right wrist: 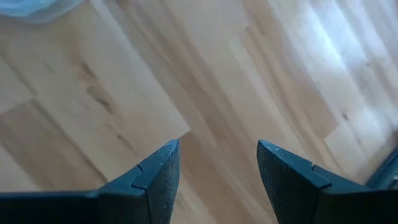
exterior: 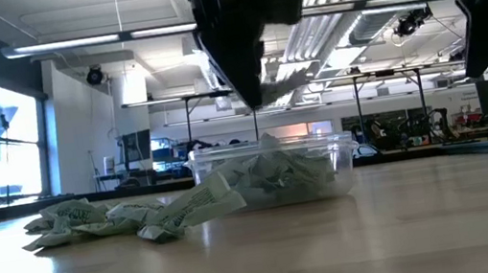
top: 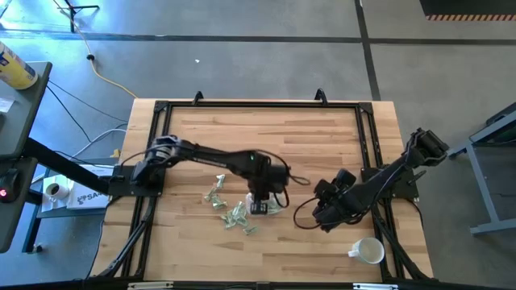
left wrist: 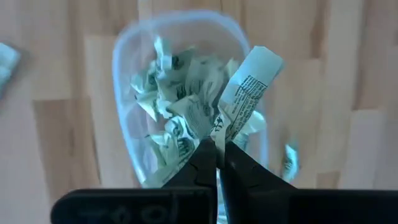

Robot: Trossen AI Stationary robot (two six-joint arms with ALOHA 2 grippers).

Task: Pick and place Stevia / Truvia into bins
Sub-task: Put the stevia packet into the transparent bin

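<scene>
Pale green and white, the packet (left wrist: 247,90) I am gripping is hanging directly above the clear container (left wrist: 127,74). My left gripper (left wrist: 217,157) is pinching it by one short end, fingers pressed together on the paper. In my left wrist view its long axis is running from the fingertips away toward one o'clock, printed face showing, free end pointing over the container's far rim. In the high view my left gripper (top: 260,203) is hovering a little toward five o'clock of the table's (top: 322,137) centre, right over the container (top: 275,206).

That container is holding a crumpled heap of packets (left wrist: 174,93), lying at all angles; in the low view they are filling it (exterior: 274,173) to about its rim. Loose packets (top: 230,207) are lying scattered on the wood just beside it, toward nine o'clock in the high view, with no common direction.

My right gripper (top: 329,211) is waiting near four o'clock of the table, apart from the container, its fingers (right wrist: 158,171) half open over bare wood and holding nothing. A white mug (top: 369,251) is standing near the five o'clock corner.
</scene>
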